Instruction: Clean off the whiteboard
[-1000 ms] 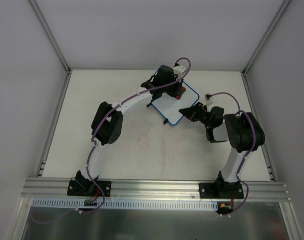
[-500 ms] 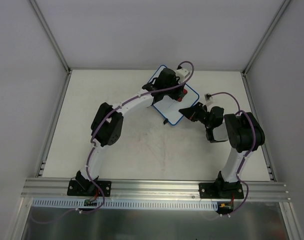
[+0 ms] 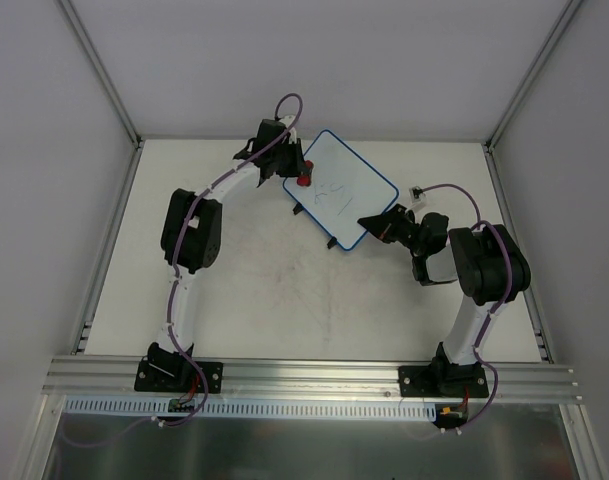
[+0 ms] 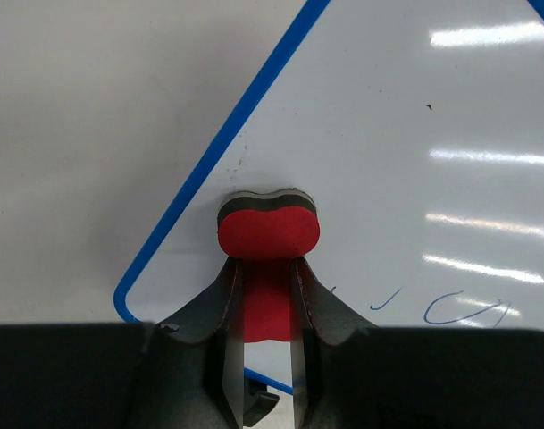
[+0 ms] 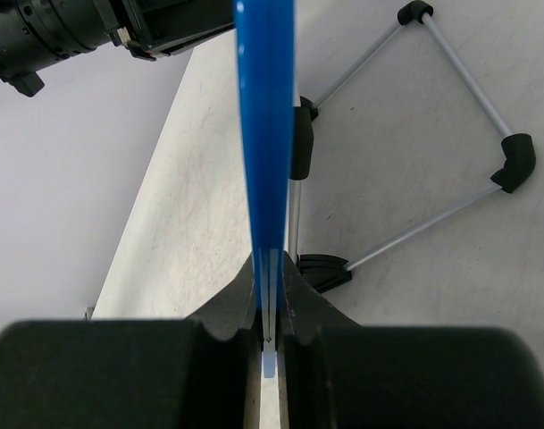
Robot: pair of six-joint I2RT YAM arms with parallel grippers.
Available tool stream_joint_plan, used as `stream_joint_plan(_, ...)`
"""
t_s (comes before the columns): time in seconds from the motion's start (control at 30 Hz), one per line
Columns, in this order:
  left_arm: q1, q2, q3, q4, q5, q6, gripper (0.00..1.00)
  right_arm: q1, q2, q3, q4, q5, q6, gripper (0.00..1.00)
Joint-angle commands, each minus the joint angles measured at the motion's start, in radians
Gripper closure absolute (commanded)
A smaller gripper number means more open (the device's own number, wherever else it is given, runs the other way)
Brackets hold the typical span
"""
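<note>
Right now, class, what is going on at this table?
Two robot arms are working on a whiteboard. The left gripper is shut on a red eraser, which sits on the board close to its blue rim. The right gripper is clamped on the board's edge, apparently steadying it. Blue marks beside the eraser are not yet wiped, so the erasing is unfinished.
</note>
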Motion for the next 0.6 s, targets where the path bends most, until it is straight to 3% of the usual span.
stream_joint_plan(0.0,-0.002,0.050,0.002,-0.015,0.052,-0.109,1.00,0.004,-0.025,0.019,0.216,-0.023,-0.040,1.00)
stream_joint_plan(0.3,-0.080,0.022,0.000,-0.006,0.097,0.010,1.00,0.004,-0.023,0.020,0.216,-0.023,-0.042,1.00)
stream_joint_plan(0.57,-0.275,-0.070,-0.095,0.029,0.000,0.338,1.00,0.004,-0.023,0.020,0.216,-0.025,-0.040,1.00)
